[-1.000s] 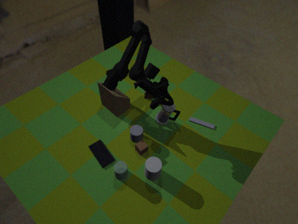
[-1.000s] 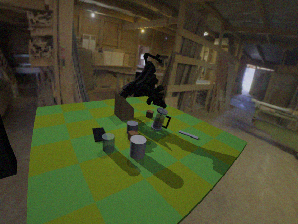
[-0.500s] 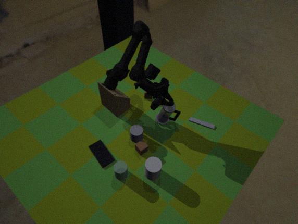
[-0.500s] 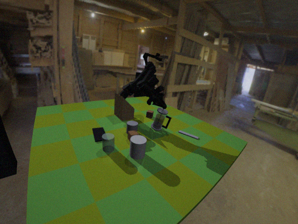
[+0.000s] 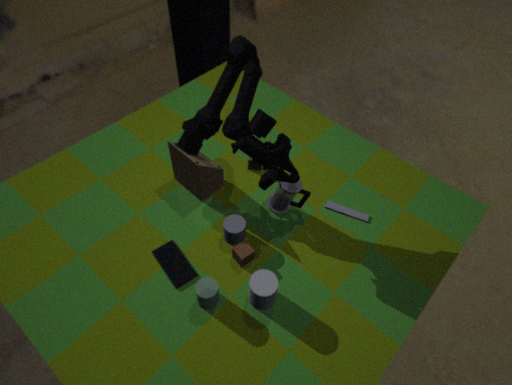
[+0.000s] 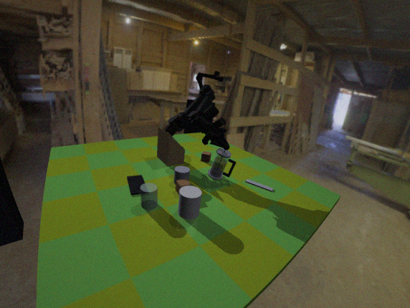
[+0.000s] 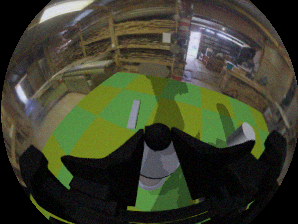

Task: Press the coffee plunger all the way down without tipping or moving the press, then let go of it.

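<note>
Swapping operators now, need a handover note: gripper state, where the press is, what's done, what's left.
Gripper: shut on the plunger knob, directly over the coffee press.
Coffee press: upright on the checkered mat, handle pointing toward the grey bar.
Done: knob gripped, with the gripper low over the lid.
Left: can't tell whether the plunger is fully down; finish the press, then open and lift clear without nudging the press.

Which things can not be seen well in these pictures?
- Plunger knob: wrist view, dark blob between the jaws; contact too blurred.
- Plunger depth in the press: top view, gripper covers the lid.
- Press base: wrist view, partly hidden by the gripper fingers.
- Small block behind the press: exterior view, too small.
</note>
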Robot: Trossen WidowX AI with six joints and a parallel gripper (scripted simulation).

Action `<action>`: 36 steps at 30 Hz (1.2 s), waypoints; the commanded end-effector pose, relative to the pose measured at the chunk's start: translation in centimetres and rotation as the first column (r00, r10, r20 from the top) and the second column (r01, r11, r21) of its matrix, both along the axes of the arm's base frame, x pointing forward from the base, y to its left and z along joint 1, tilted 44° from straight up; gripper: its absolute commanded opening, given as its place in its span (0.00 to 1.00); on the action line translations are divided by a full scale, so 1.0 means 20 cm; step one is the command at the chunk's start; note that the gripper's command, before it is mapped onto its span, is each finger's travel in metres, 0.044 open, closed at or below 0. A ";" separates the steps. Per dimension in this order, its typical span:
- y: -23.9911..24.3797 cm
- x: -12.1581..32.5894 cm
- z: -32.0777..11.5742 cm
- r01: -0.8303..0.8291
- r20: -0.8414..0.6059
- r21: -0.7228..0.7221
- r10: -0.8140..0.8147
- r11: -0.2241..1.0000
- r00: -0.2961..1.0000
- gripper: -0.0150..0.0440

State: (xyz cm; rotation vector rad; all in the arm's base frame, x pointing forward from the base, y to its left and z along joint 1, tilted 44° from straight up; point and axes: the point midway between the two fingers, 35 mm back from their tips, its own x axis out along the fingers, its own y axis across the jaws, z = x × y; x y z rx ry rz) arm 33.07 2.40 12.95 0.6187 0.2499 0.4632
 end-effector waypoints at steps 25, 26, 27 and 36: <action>-0.10 -0.06 0.08 -0.002 -0.011 -0.005 0.002 1.000 1.000 1.00; -0.13 -0.08 0.10 -0.003 -0.014 -0.005 0.003 1.000 1.000 1.00; -0.16 -0.11 0.13 -0.004 -0.017 -0.004 0.004 1.000 1.000 1.00; -0.26 -0.26 0.25 -0.006 -0.020 0.007 0.007 1.000 1.000 1.00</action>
